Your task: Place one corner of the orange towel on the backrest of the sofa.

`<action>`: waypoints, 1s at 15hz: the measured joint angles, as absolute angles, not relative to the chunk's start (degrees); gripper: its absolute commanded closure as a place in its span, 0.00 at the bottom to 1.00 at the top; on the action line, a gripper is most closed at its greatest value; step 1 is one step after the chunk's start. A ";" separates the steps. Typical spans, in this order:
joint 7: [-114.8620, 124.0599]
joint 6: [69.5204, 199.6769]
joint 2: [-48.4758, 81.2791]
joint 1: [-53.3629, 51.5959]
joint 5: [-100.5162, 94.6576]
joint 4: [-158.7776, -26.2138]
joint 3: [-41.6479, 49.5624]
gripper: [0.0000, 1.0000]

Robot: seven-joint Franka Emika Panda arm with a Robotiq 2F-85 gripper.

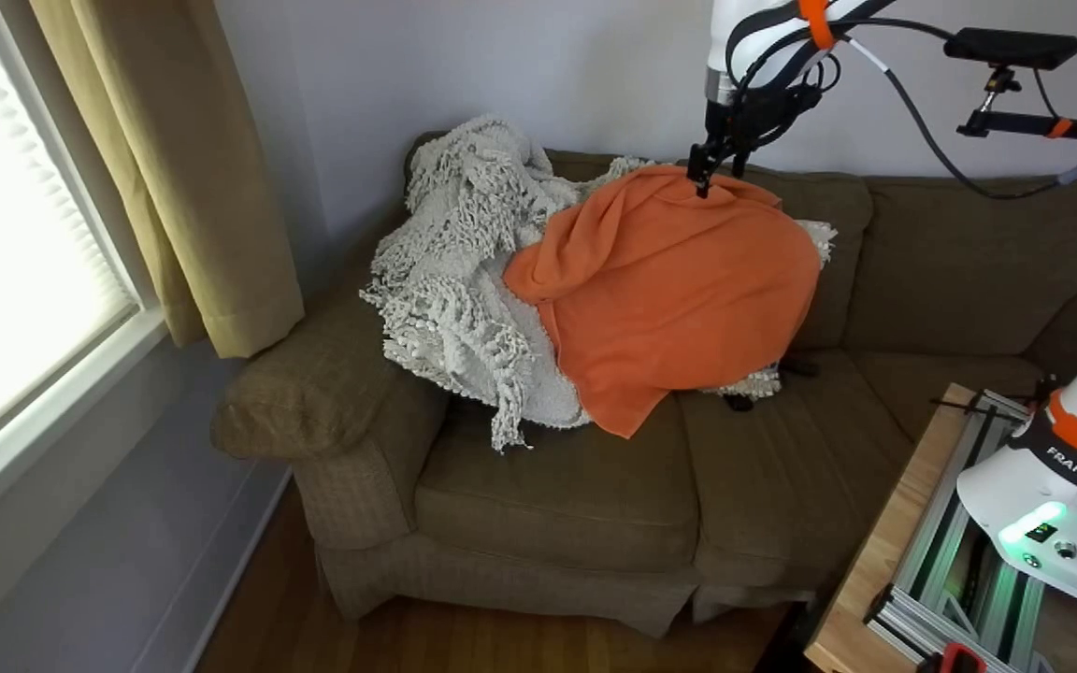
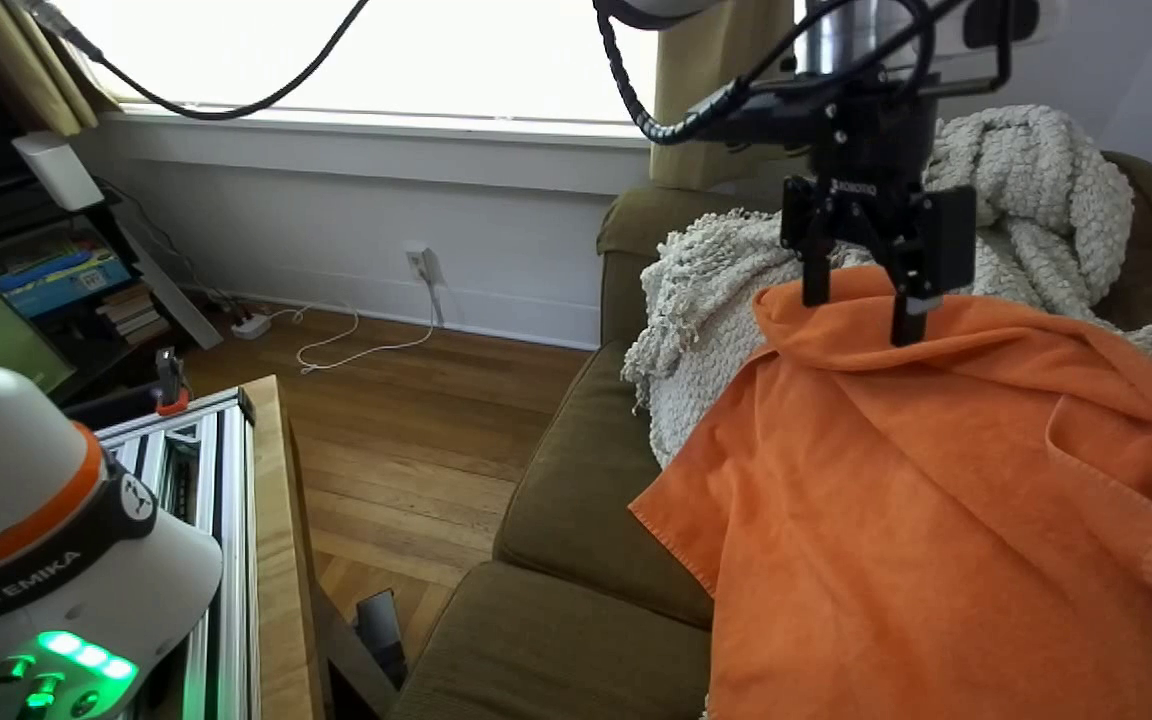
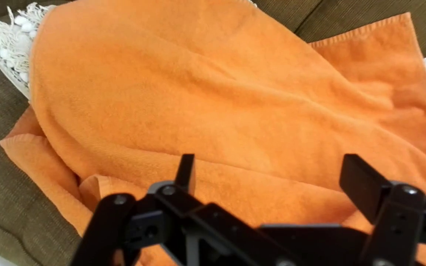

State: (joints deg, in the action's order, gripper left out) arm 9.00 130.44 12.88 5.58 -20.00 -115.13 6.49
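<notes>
Nearest to me in an exterior view, an orange towel [image 2: 946, 500], its near edge cut off, lies over part of a white blanket [image 1: 464, 243] on the sofa [image 1: 548, 509]. ROBOTIQ reads on the gripper [image 2: 861, 305] above the towel's far folds; the fingers [image 3: 362, 184] stand wide apart, and whether they touch it I can't tell. The robot's base [image 1: 1062, 509], near right, reads FRANKA EM, the rest cut off.
</notes>
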 measured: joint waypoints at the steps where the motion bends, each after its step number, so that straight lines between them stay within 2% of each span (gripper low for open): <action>1: 9.87 130.70 14.85 5.97 -19.12 -113.60 7.34 0.00; 7: 10.56 131.22 24.45 9.98 -10.06 -104.07 10.43 0.00; 15: 10.58 131.22 25.40 9.86 -9.60 -102.63 10.39 0.00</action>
State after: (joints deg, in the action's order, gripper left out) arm 10.58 131.22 25.40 9.86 -9.60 -102.63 10.39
